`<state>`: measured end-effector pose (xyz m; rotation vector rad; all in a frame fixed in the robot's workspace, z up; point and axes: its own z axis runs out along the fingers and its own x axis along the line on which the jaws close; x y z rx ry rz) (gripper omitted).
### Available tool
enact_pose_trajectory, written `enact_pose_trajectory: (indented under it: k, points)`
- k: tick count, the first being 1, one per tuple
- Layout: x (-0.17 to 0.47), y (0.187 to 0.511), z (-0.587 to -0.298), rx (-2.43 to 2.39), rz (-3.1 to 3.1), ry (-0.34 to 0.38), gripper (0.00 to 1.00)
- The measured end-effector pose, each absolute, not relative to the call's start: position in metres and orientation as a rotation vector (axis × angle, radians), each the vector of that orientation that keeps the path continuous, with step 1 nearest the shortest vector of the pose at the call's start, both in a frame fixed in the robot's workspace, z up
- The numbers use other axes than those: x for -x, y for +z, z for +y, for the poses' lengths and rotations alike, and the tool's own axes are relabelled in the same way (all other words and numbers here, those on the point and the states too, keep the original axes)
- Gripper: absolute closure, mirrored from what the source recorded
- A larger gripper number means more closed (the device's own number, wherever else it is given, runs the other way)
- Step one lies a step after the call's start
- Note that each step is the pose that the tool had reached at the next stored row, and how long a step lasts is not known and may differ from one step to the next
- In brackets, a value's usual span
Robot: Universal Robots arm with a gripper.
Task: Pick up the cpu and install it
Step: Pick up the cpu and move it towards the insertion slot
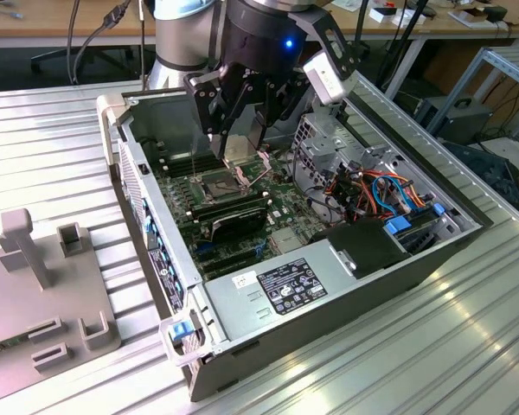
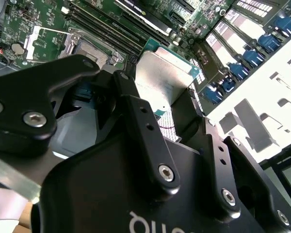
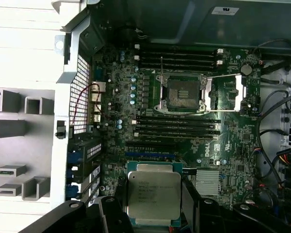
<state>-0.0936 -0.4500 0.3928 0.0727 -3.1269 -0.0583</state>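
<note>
Ribbed aluminium bench carries an open computer case lying on its side, with its motherboard facing up. Black jaws hang inside the case, closed on the cpu and pinching two opposite edges. The first wrist view shows its silver metal top. The second wrist view shows the cpu clamped the same way.

Just beside the jaws sits a small finned heatsink. Beyond the cpu's free edge runs a bank of black memory slots. Past that is the dark square socket, bare, with its hinged metal frame swung open to one side.

The cpu is apart from the socket and not yet seated. Its edges look parallel to the socket's, so the gap seems one of position rather than turning.

Farther off, the case walls and a tangle of coloured cables bound the space. The room above the socket looks unobstructed.
</note>
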Motion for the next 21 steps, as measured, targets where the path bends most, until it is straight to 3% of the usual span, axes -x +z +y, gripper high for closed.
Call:
enact_pose_trajectory:
  k: [21]
  points:
    - [0.0867,0.3925,-0.4500,-0.073,-3.127,-0.058,0.46]
